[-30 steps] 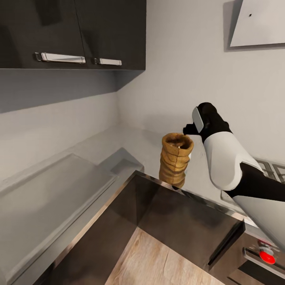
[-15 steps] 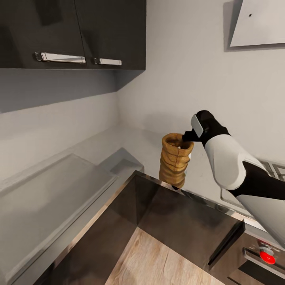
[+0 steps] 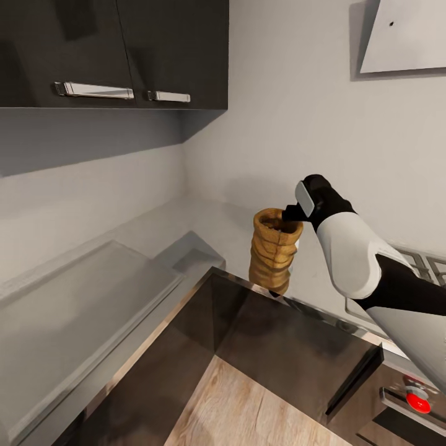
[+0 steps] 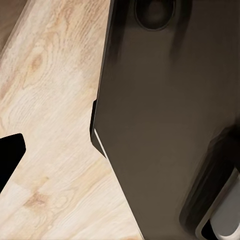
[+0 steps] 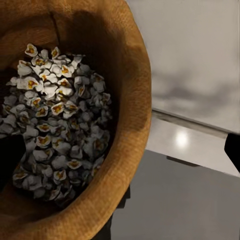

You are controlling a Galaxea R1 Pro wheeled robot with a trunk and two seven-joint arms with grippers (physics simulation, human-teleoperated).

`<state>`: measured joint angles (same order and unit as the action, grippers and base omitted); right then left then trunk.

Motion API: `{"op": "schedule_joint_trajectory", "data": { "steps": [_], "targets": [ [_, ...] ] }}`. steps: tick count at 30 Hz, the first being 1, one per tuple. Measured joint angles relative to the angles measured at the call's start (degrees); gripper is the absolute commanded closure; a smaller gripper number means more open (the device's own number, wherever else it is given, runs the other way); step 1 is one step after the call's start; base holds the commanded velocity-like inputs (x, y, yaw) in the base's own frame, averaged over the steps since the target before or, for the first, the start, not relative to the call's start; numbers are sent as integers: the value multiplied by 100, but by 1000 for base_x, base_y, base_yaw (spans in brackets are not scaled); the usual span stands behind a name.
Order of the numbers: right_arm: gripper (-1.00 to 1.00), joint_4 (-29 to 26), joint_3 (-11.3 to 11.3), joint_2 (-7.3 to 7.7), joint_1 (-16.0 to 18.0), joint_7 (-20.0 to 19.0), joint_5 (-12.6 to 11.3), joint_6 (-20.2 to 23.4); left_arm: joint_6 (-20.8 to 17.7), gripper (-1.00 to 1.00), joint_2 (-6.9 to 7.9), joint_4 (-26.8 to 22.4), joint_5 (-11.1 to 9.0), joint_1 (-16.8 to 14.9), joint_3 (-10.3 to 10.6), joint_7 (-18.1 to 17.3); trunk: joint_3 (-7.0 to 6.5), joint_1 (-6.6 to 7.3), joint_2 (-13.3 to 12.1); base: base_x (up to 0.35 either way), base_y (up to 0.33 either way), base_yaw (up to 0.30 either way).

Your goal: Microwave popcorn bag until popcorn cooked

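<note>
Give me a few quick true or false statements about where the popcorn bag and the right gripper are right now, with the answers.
1. The popcorn bag stands upright on the countertop. True.
2. The bag is empty. False: popcorn is heaped inside it.
3. The right gripper is at the bag's rim. True.
4. The bag sits on the gas hob. False: the hob is off to the side, apart from it.
5. The upper cabinet doors hang open. False: they are shut.

The popcorn bag (image 5: 127, 100) gapes open – whitish popcorn (image 5: 57, 125) with yellow centres heaped inside; beyond its rolled rim, the shiny grey surface (image 5: 200, 65) and its thin edge
</note>
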<state>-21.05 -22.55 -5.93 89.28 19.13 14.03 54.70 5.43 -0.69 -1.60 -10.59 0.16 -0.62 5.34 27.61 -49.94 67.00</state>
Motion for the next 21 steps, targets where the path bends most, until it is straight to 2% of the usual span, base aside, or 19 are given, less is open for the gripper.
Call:
{"op": "schedule_joint_trajectory", "data": {
  "steps": [11,12,21],
  "targets": [
    [-100,37,-5,49,-125,110,-5,-354,0,-100,0,0,0,0,3,0,0,0,0,0,0,0],
    [-100,38,-8,55,-158,123,-6,-612,0,-100,0,0,0,0,3,-2,0,0,0,0,0,0],
    [-100,38,-7,68,-204,140,-10,-623,0,-100,0,0,0,0,8,-26,0,-2,0,-68,0,0]
  ]
}}
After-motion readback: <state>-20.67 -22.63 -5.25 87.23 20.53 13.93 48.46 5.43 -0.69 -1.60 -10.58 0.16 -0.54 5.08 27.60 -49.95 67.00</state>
